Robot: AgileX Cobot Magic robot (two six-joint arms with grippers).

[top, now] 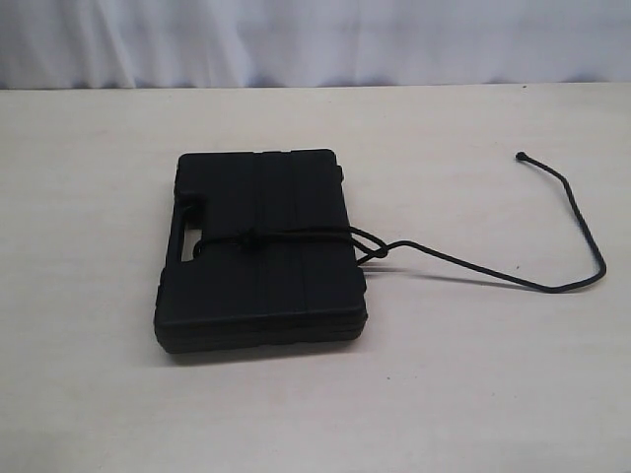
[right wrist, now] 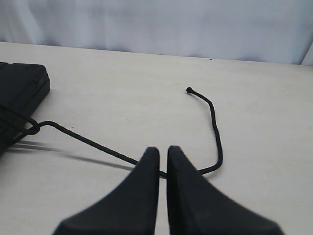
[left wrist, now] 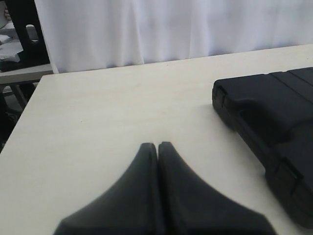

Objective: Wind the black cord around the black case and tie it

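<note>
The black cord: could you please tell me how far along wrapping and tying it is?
Done, it seems: the cord crosses the case lid with a knot on top. In hand: nothing; the left end effector and right end effector are shut, empty. Left: maybe tidying the loose tail.

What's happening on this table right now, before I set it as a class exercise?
Nothing is being held at this moment. The black cord runs across the lid of the black case and is knotted on top, with a long loose tail trailing over the table to its knotted tip. The left hand and the right hand are both closed and empty, clear of the case.
</note>
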